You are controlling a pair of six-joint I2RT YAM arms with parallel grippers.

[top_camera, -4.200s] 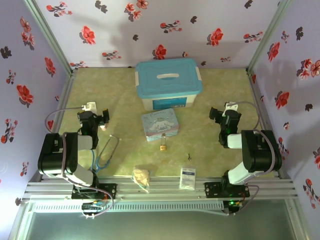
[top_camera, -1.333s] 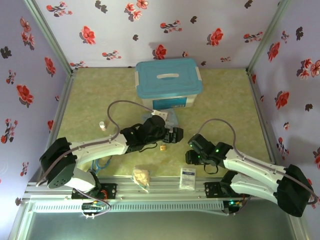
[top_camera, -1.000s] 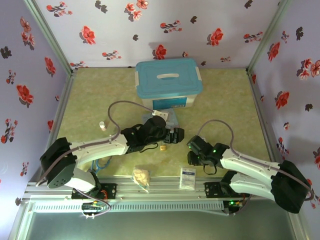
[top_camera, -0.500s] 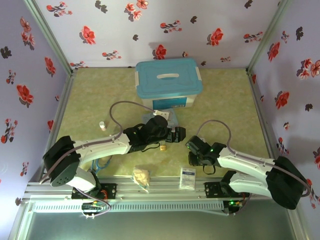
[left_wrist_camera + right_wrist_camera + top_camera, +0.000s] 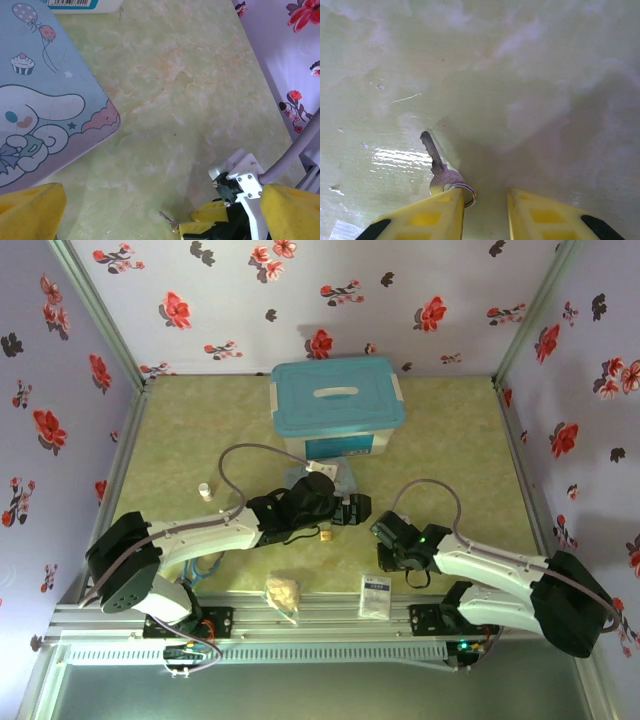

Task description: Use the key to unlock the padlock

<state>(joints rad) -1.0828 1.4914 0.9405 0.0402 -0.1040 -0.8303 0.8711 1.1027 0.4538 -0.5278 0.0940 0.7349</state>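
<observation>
The tiny brass padlock (image 5: 326, 535) lies on the green table just below my left gripper (image 5: 354, 510). In the left wrist view that gripper (image 5: 160, 220) is open, its yellow fingers (image 5: 30, 210) far apart above the table. The small grey key (image 5: 437, 162) lies flat with its ring (image 5: 465, 194) against the inner edge of my right gripper's left finger (image 5: 430, 215). My right gripper (image 5: 485, 212) is partly closed and low over the table, with the gap between its fingers bare. The left wrist view also catches the key (image 5: 167, 218) at the right gripper's yellow fingers (image 5: 215, 220).
The cartoon-print tin (image 5: 40, 115) lies under my left arm, with the blue lidded box (image 5: 338, 405) behind it. A white sachet (image 5: 375, 595), a tan packet (image 5: 282, 592) and a cable loop (image 5: 205, 565) lie near the front, a small white bottle behind my left arm.
Both arms came from their rest poses to the table's middle. In the last second the right gripper crept left onto the key; the left gripper shifted slightly.
</observation>
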